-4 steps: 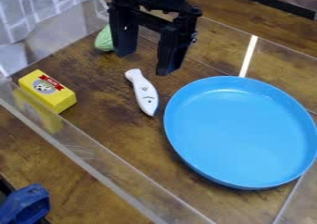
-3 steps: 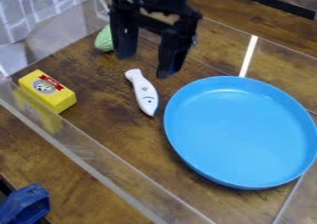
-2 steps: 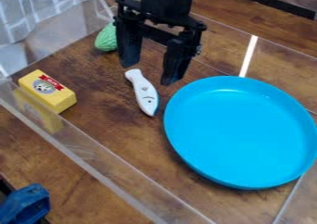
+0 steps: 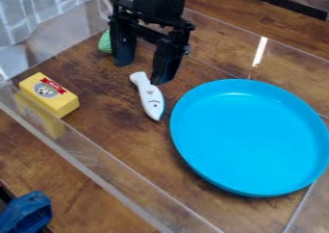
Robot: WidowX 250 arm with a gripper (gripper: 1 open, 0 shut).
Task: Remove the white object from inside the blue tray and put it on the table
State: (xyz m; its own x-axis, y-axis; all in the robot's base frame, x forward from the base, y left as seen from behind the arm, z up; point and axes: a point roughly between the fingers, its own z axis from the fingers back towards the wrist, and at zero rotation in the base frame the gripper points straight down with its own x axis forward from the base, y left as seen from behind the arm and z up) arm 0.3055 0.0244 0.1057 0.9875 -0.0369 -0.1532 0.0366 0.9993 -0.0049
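Now the black fingers stand spread wide apart, pointing down at the worktop, and nothing sits between them. The white object lies flat on the dark wood just below and in front of the nearer finger, its upper end close under that fingertip; whether the two touch is hard to tell. It is outside the blue tray, which sits just to the right of the fingers' reach, its rim beside the white piece. A green toy is partly hidden behind the far finger. Well to the left of the fingers rests a yellow box. At the bottom left corner, a blue thing is cut off by the edge, unclear.
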